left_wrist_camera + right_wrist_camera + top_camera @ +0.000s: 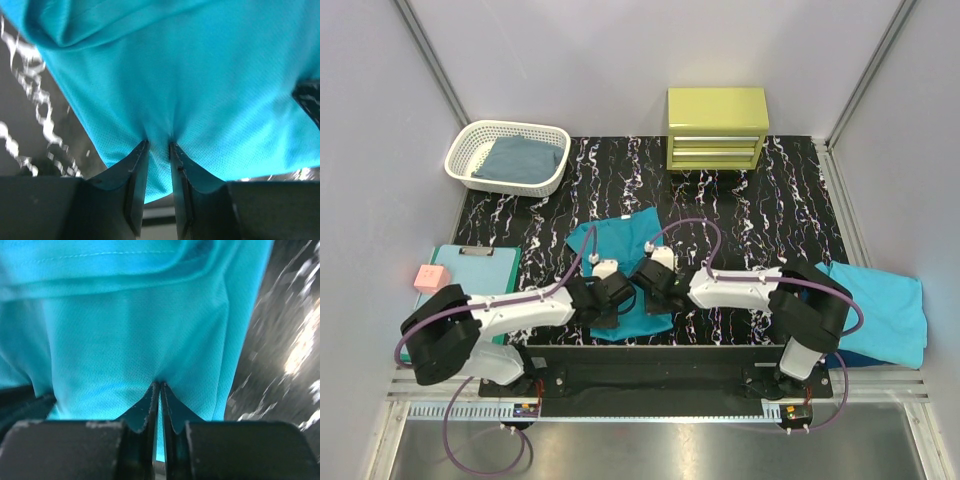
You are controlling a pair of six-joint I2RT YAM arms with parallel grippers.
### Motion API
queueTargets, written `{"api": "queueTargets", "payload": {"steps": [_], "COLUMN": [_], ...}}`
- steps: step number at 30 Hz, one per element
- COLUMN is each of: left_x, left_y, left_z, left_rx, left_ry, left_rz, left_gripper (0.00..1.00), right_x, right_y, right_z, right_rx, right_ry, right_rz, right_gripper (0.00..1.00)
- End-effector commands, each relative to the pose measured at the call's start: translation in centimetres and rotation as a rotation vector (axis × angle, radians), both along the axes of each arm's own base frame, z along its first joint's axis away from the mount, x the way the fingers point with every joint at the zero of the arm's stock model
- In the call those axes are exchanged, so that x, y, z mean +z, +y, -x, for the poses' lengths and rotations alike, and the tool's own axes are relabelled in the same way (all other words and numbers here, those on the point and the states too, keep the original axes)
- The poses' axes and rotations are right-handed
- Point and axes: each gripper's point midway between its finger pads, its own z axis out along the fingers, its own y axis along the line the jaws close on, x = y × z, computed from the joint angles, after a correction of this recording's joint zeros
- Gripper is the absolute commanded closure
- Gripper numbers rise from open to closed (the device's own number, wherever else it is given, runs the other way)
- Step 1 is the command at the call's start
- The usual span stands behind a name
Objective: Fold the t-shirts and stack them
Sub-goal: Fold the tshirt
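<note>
We are holding the teal t-shirt (620, 240) by its near edge at the middle of the black mat (760, 210). The left gripper (158, 146) is pinching a tuck of cloth, its jaws almost closed with only fabric between them. The right gripper (160, 386) is clamping tight on another tuck just beside it. We are judging the fold barely begun: the shirt is lying rumpled and nothing is stacked. A lighter turquoise shirt (885, 300) is waiting at 3 o'clock.

A basket (510, 186) holding grey-blue cloth (525, 158) is sitting at 10 o'clock, a drawer box (717, 128) at 12, and a clipboard (475, 265) with a pink block (431, 278) at 8. Nothing is blocking us, though our wrists are crowding each other.
</note>
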Motion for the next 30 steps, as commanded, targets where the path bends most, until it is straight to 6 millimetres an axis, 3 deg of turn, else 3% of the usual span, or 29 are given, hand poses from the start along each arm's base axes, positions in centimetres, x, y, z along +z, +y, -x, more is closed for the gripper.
{"api": "queueTargets", "payload": {"steps": [1,5,8,9,10,12,13,15,18,23,27,30], "left_x": [0.1,0.2,0.7,1.7,2.6,6.4,8.0,12.2,15.7,16.2,15.3,16.4], "left_y": [1.0,1.1,0.9,0.2,0.2,-1.1,-1.0,-1.8,-1.7,-0.3,1.7,3.4], "left_z": [1.5,1.2,0.7,0.0,-0.7,-2.6,-3.7,-5.4,-7.4,-8.8,-9.1,-9.8], "left_rx": [0.053,0.050,0.045,0.032,0.034,0.022,0.035,0.027,0.043,0.086,0.144,0.198], "left_ry": [0.027,0.021,-0.005,-0.034,-0.076,-0.181,-0.247,-0.353,-0.461,-0.478,-0.474,-0.517], "left_rz": [0.017,-0.005,-0.007,0.010,0.007,0.073,0.079,0.129,0.129,0.113,0.100,0.109], "left_gripper": [0.70,0.68,0.59,0.51,0.46,0.36,0.22,0.15,0.20,0.35,0.44,0.59], "right_x": [-3.5,-3.3,-3.0,-2.3,-1.0,2.0,4.3,7.3,8.4,8.2,5.8,4.3], "right_y": [-4.3,-4.1,-3.8,-3.6,-2.8,-1.9,-0.3,1.2,2.1,2.4,1.4,1.0], "right_z": [5.9,6.2,5.7,5.2,4.3,2.0,0.9,-1.0,-2.0,-2.5,-2.0,-1.6], "right_rx": [0.008,0.023,0.029,0.046,0.051,0.070,0.087,0.117,0.157,0.157,0.146,0.141], "right_ry": [0.164,0.164,0.132,0.101,0.059,-0.066,-0.113,-0.180,-0.217,-0.224,-0.181,-0.159], "right_rz": [0.173,0.180,0.181,0.177,0.159,0.137,0.095,0.067,0.082,0.099,0.143,0.156], "right_gripper": [0.89,0.88,0.82,0.77,0.64,0.55,0.52,0.44,0.43,0.48,0.69,0.84]}}
